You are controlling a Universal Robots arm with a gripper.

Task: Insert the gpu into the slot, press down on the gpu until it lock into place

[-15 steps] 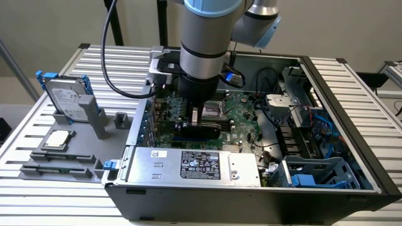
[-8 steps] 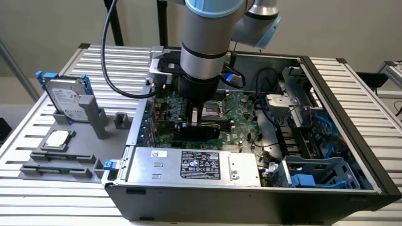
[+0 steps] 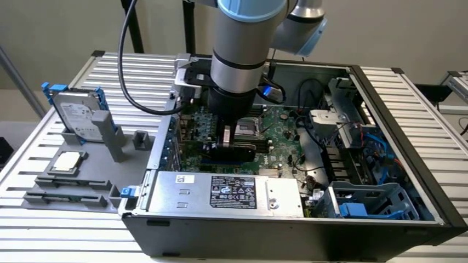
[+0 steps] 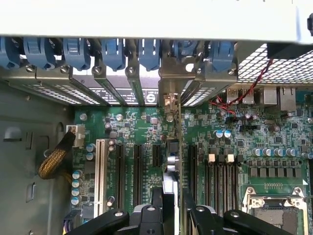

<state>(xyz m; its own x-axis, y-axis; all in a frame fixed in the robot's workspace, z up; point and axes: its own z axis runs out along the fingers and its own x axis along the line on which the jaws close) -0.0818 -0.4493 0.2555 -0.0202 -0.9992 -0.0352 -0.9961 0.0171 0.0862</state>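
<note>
Slatted metal table [image 3: 44, 241] bears an open black computer case [image 3: 292, 235]. Flat black gpu card [image 4: 169, 188] stands edge-on over the green motherboard [image 4: 234, 142], clamped in the gripper [image 3: 229, 137]. Its lower edge meets the long blue slot [image 3: 228, 162]; seating unclear. Silver power-supply box [image 3: 183, 192] lies just beside.

Open computer case [image 3: 292, 244] on a slatted bench [image 3: 58, 238], silver power-supply box [image 3: 227, 193] and blue drive cage [image 3: 369, 200] inside; at the exterior view's left, hard drive [image 3: 75, 115] upright in a grey stand [image 3: 113, 137], processor chip [image 3: 67, 161] beside.
</note>
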